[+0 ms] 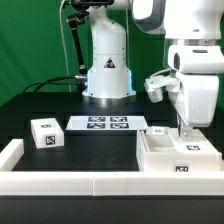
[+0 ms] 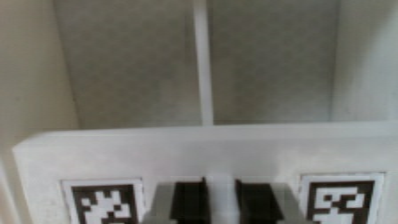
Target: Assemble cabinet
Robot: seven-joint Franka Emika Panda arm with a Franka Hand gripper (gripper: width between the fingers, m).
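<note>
The cabinet [image 1: 170, 155] is a large white box body with black-and-white tags, standing at the exterior view's right, against the front rail. My gripper [image 1: 185, 131] comes straight down onto its far side. In the wrist view the gripper [image 2: 214, 202] shows two dark fingers [image 2: 178, 203] pressed on either side of the white lid's raised handle. A separate thin divider [image 2: 203, 70] runs across the cabinet's grey inside. The white cabinet lid [image 2: 196, 155] with two tags lies just under the fingers. A smaller white box part [image 1: 45, 132] with a tag sits at the exterior view's left.
The marker board [image 1: 105, 124] lies flat at mid table behind the parts. A low white border rail [image 1: 70, 181] runs along the front and turns up the left side [image 1: 10, 152]. The robot's base [image 1: 107, 70] stands at the back centre.
</note>
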